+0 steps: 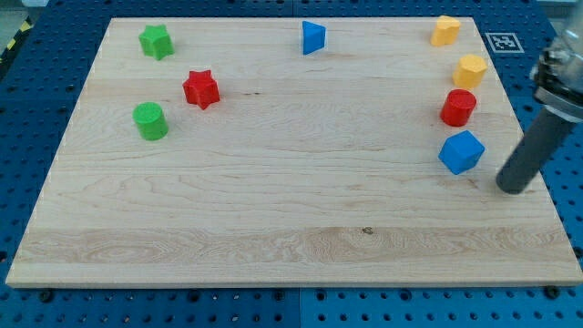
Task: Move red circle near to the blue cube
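The red circle [458, 107] is sitting near the bench's [291, 228] right edge, a little above mid-height. It is a short round cylinder standing on its flat end, so its axis is running upward and it is pointing no particular way across the bench. Its colour is a plain bright red, with the top face showing slightly lighter than the side wall.

The blue cube [461, 152] is lying just below it, close but apart, with a narrow strip of wood showing between them. The cube is sitting turned, one corner facing the bench's bottom edge.

My tip [514, 186] is resting to the right of the blue cube, near the right edge, apart from both blocks. The rod is pointing straight down, and its upper part and the arm's body are being cut off by the view's right edge and are blurring. There are no jaws on this rod, so no open or closed state can be told.

A yellow block [470, 70] is sitting just above the red circle, and another yellow block [445, 30] is lying at the top right corner; their exact shapes are hard to make out. A blue triangle [313, 37] is sitting by the top edge. Toward the left are lying a green star [156, 41], a red star [201, 89] and a green cylinder [150, 121].
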You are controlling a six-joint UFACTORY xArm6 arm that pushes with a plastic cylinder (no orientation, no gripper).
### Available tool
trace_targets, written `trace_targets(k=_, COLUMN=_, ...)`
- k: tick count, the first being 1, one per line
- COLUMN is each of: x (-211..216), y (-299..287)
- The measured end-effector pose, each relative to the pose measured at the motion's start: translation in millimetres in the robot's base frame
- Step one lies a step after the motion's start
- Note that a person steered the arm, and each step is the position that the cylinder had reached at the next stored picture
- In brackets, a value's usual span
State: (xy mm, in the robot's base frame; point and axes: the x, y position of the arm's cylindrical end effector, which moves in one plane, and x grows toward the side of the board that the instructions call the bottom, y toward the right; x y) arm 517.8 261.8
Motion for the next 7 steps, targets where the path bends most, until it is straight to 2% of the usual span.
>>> trace_targets(k=1, x=-26, y=39)
trace_targets(k=2, x=-65, y=44)
trace_targets(k=4, x=-122, y=2)
trace_targets(k=6, x=-146, y=-39)
trace_targets(k=7, x=-123, y=-39)
